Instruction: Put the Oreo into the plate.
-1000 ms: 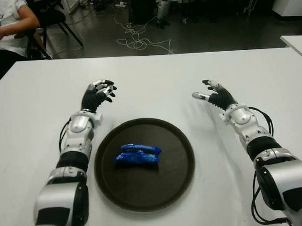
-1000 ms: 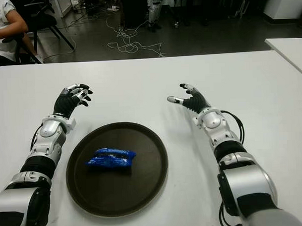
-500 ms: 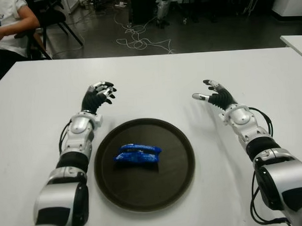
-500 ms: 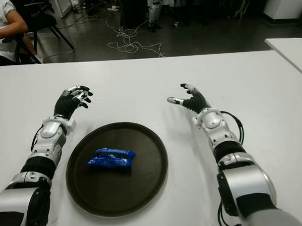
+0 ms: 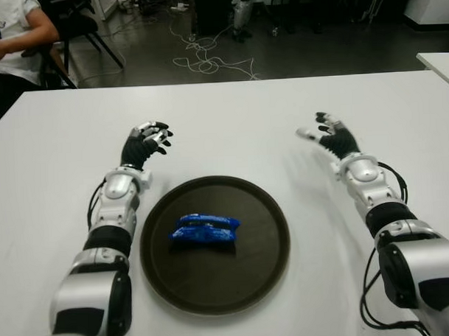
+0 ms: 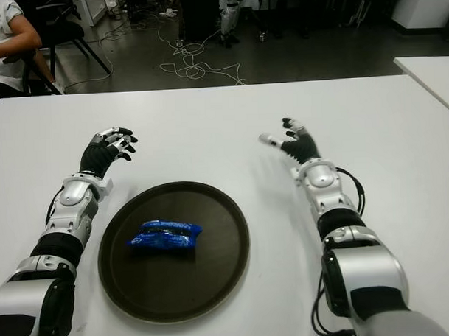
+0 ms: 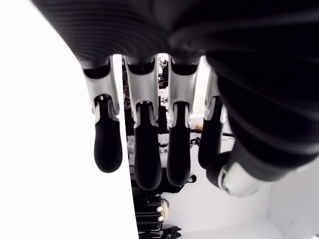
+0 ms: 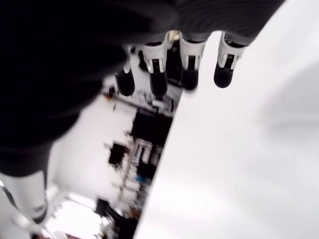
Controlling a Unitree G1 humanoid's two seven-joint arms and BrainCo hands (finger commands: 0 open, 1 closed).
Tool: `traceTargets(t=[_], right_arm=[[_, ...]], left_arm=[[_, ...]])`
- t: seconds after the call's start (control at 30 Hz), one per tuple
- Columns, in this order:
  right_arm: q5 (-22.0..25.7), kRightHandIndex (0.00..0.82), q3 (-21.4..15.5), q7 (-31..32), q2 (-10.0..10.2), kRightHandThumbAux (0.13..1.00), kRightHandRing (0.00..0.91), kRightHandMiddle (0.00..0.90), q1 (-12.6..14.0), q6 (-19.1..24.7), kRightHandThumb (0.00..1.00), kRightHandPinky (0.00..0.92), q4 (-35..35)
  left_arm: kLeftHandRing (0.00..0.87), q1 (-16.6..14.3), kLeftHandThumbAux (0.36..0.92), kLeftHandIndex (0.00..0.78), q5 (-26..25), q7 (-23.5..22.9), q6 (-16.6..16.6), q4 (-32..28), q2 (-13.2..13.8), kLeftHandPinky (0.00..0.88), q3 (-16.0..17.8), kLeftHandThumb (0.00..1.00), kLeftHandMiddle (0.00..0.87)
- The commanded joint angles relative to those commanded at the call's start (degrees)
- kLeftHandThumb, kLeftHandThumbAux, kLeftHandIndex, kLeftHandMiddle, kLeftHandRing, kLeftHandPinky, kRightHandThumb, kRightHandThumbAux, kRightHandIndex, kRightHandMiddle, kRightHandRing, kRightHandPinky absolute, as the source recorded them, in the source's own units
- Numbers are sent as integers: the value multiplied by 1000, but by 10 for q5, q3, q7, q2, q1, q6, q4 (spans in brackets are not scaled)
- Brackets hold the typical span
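A blue Oreo packet (image 5: 203,230) lies inside the round dark plate (image 5: 264,233), left of its middle. My left hand (image 5: 146,141) hovers beyond the plate's far left rim, fingers relaxed and holding nothing. Its fingers (image 7: 144,144) hang loose over the white table in the left wrist view. My right hand (image 5: 328,133) is beyond the plate's far right side, fingers spread with nothing in them; the right wrist view shows its fingertips (image 8: 189,74) extended and apart.
The white table (image 5: 230,123) stretches around the plate. A seated person (image 5: 9,35) is at the far left corner. Cables lie on the dark floor (image 5: 206,58) behind the table. Another white table edge (image 5: 438,61) shows at the far right.
My right hand has shifted to the right and slightly farther away, with its fingers about as open as before. The left hand, plate and Oreo packet are unmoved.
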Motion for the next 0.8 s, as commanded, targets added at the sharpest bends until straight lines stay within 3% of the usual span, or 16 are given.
traceTargets(t=[0.3, 0.47, 0.8], right_arm=[[39, 198, -35, 25, 0, 695, 364, 310, -5, -6, 22, 420, -1], [67, 281, -59, 43, 1, 700, 471, 418, -5, -22, 39, 511, -5], [95, 362, -84, 53, 2, 715, 539, 503, -6, -48, 80, 574, -9]], left_arm=[[525, 1, 672, 418, 5, -3, -4, 0, 3, 594, -4, 834, 468], [516, 4, 672, 419, 3, -5, -7, -3, 3, 576, -4, 834, 467], [496, 3, 673, 419, 3, -6, -4, -4, 3, 554, -4, 834, 464]])
